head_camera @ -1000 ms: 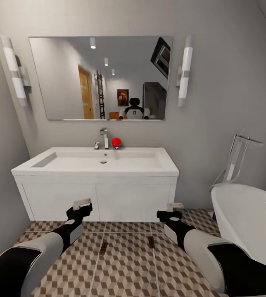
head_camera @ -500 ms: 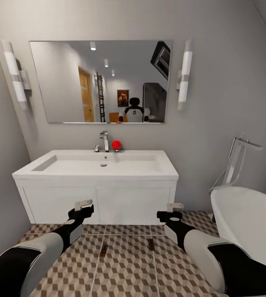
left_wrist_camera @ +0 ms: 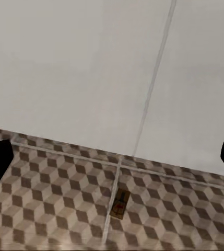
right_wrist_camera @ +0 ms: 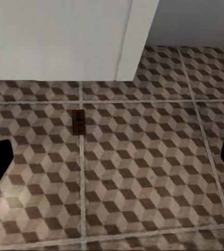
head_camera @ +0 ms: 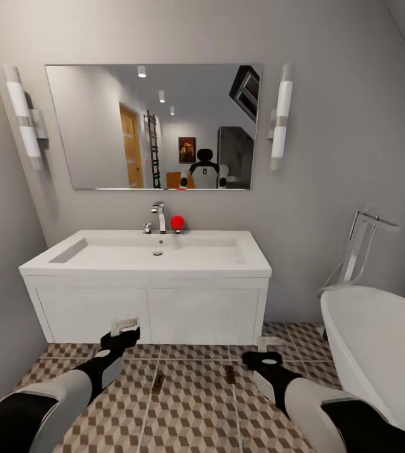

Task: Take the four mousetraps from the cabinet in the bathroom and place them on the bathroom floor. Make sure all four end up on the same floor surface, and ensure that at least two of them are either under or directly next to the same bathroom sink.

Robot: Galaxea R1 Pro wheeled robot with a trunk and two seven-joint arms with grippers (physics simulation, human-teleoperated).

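Two mousetraps are lying on the bathroom floor (head_camera: 196, 402) in the lower middle of the head view, in front of the sink (head_camera: 146, 264). The left mousetrap (head_camera: 157, 382) is sitting just right of and slightly below the left gripper (head_camera: 124, 326), which is hovering against the sink's white front; in the left wrist view this trap (left_wrist_camera: 120, 204) is lying just right of a grout line between the two dark fingertips, which are spread wide with nothing between them. The right mousetrap (head_camera: 229, 374) is lying just left of the right gripper (head_camera: 269, 343). In the right wrist view that trap (right_wrist_camera: 79, 122) is resting on a grout line, and the fingertips are standing far apart and empty.
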